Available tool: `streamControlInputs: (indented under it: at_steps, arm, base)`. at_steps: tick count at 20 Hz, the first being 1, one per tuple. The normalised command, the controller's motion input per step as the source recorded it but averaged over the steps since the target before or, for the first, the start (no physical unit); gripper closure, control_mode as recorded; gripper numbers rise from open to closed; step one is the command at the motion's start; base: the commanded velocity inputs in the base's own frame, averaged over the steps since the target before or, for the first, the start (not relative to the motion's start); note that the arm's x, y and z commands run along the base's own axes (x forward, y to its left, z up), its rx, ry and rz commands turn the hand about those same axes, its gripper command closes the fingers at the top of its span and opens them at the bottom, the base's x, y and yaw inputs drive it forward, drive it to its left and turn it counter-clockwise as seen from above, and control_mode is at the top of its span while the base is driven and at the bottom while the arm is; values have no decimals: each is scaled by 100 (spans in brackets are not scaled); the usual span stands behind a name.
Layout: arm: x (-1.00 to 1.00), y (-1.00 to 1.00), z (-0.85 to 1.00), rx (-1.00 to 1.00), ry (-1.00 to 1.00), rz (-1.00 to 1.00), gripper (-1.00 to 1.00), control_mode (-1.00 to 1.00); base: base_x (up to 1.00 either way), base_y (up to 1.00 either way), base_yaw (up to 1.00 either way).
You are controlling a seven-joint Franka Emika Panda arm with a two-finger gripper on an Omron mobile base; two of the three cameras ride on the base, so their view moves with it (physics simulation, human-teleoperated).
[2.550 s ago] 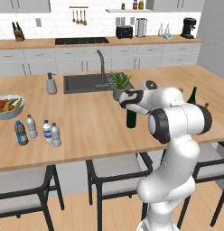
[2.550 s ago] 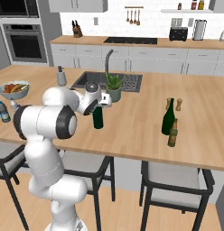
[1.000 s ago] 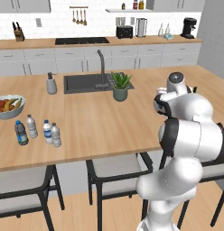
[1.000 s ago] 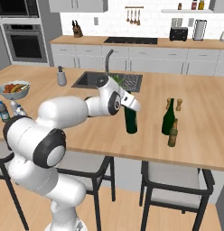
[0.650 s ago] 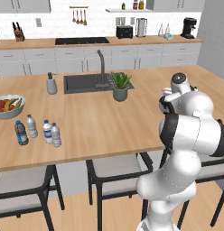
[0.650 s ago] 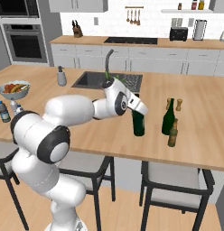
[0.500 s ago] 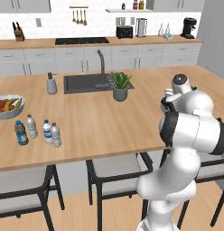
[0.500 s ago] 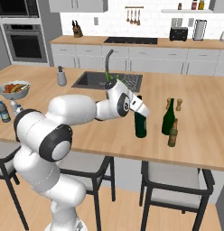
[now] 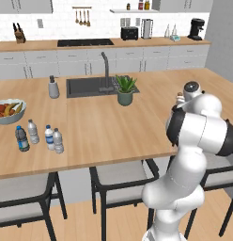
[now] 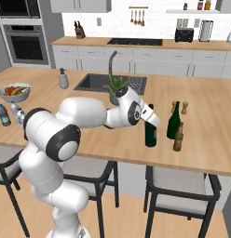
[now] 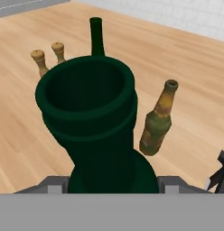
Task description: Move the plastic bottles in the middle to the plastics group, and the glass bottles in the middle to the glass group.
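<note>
We see the dark green wine bottle (image 10: 151, 135) standing upright on the bench (image 10: 215, 116), its neck at our pincer (image 10: 154, 122); its open mouth (image 11: 86, 94) looms just before the hand camera. Whether the pincer clamps the neck we cannot tell. Just beyond the pincer stand the brighter green wine bottle (image 10: 173, 122) and the amber beer bottle (image 10: 178, 137), with two wooden shakers (image 11: 47, 56) behind. Bare bench lies around them. The arm stretches low and sideways across the bench.
</note>
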Motion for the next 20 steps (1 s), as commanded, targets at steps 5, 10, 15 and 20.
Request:
streamControlInputs:
  at_steps: [5,10,15,20]
  arm:
    - [0,-25,-8,0,0,-3,100,-100]
    - [2,-14,-12,2,1,-4,100,-100]
    - [9,-3,-19,1,7,0,100,-100]
    - [14,-1,-18,1,2,0,100,-100]
  base:
    - [0,0,0]
    - [0,0,0]
    - [0,0,0]
    - [0,0,0]
